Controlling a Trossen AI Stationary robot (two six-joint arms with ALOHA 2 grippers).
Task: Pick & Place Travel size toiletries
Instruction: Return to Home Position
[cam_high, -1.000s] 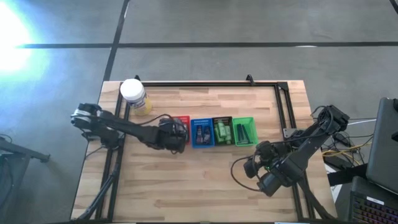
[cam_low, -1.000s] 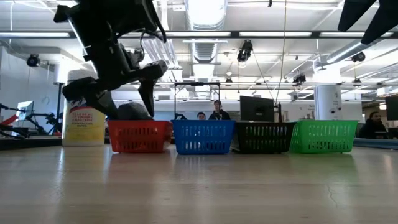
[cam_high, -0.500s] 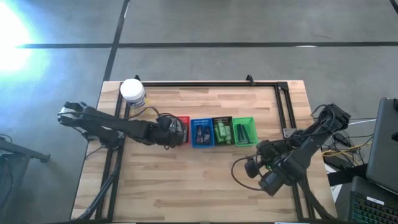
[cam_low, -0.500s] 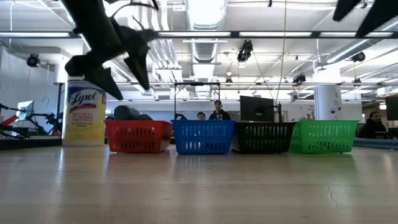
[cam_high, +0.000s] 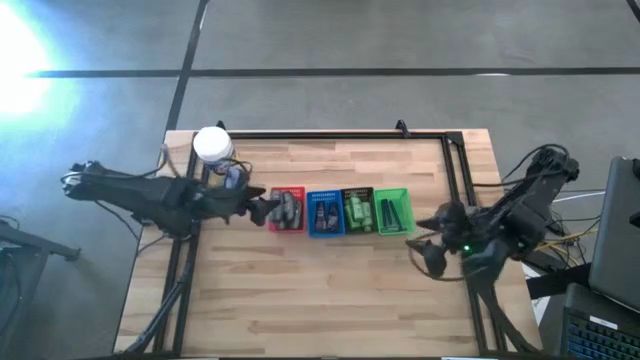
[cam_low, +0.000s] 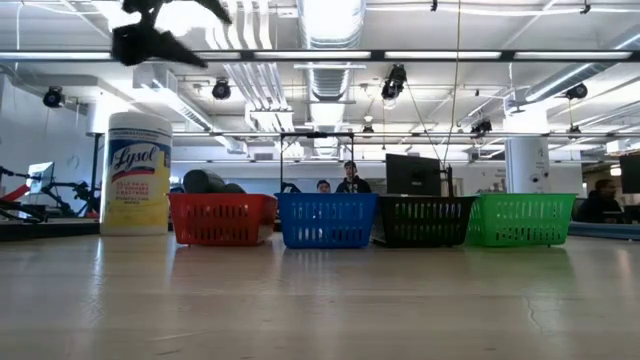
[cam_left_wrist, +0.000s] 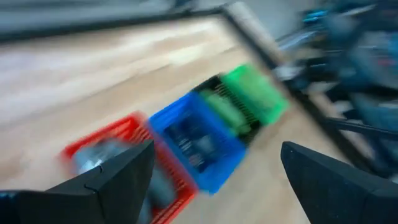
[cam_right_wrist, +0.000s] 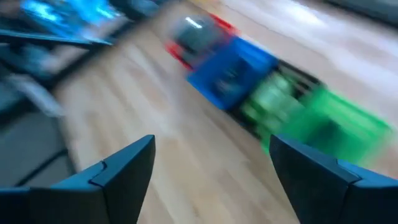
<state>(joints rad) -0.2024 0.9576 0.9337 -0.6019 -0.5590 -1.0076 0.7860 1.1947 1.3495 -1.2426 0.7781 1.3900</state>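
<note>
Left wrist view: left gripper (cam_left_wrist: 216, 149) jaws wide apart, nothing between them. Its fingers (cam_left_wrist: 118, 177) frame the tray row beyond. In the high view the left gripper (cam_high: 256, 206) sits just beside the red tray's (cam_high: 276, 192) left side, not touching it as far as can be told, and its arm reaches in over the bench's left edge. In the low view it hangs high (cam_low: 150, 40) above the jar, well clear of the bench top.

Right wrist view: right gripper (cam_right_wrist: 211, 140) jaws also wide apart and empty. In the high view the right gripper (cam_high: 432, 258) is over the bench (cam_high: 300, 300) near its right edge, on the near side of the green tray (cam_high: 405, 192) and apart from it.

Four slotted trays stand side by side, touching, in a row across the middle of the bench. From left to right they are red, blue tray (cam_high: 311, 213), black tray (cam_high: 346, 192) and green.

All toiletries are in the trays:
- The dark grey bottles (cam_high: 289, 209) are in the red tray, their tops showing above its rim in the low view (cam_low: 205, 182).
- The dark labelled items (cam_high: 324, 212) are in the blue tray.
- The green bottles (cam_high: 355, 209) are in the black tray.
- The black sticks (cam_high: 388, 212) are in the green tray.

None lie loose on the bench.

A white-lidded yellow jar (cam_high: 213, 147) stands upright at the far left corner, apart from the red tray. A black frame (cam_high: 330, 135) runs along the far edge and down the right side. The low view shows people (cam_low: 349, 178) in the room behind the trays.
</note>
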